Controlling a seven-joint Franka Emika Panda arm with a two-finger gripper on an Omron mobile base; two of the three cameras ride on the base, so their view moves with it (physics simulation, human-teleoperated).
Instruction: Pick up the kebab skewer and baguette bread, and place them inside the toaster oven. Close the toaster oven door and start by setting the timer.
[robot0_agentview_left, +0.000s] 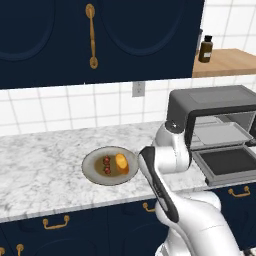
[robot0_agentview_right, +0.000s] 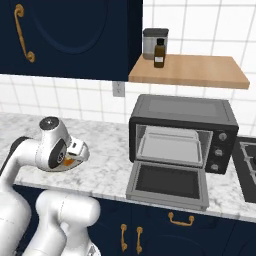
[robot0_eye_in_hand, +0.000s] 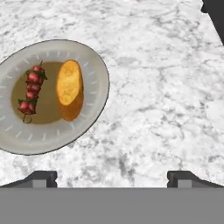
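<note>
While the arm (robot0_agentview_left: 165, 185) is folded low in front of the counter (robot0_agentview_left: 45, 165), the plate (robot0_agentview_left: 94, 172) serves as the landmark for all positions. It lies flat on the marble counter, left of the arm's elbow in the left base view.

1. On the left half of the plate lies the kebab skewer (robot0_eye_in_hand: 31, 94), a short stick of red and dark chunks, flat on the plate's brown centre (robot0_agentview_left: 107, 165).
2. Just beside it, on the right half of the plate, lies the baguette bread (robot0_eye_in_hand: 70, 87), an orange-yellow oblong roughly parallel to the skewer and not touching it (robot0_agentview_left: 121, 163).
3. Right of the plate, over bare marble, hangs the gripper (robot0_eye_in_hand: 112, 178). Its two dark fingertips (robot0_eye_in_hand: 40, 178) appear at the lower edge of the hand view, set wide apart with nothing between them. The plate lies up and to the left of the gap, well clear of both tips.
4. Farther right of the plate stands the toaster oven (robot0_agentview_right: 182, 116), a dark grey box on the same counter. The toaster oven door (robot0_agentview_right: 167, 186) is folded fully down, its glass panel lying level and projecting past the counter edge. A pale tray (robot0_agentview_right: 170, 146) sits inside the cavity. Three round knobs (robot0_agentview_right: 218, 151) run down the oven's right front.
5. Above the oven, a wooden shelf (robot0_agentview_right: 200, 72) carries a brown bottle (robot0_agentview_right: 159, 53) and a grey canister (robot0_agentview_right: 150, 42).
</note>
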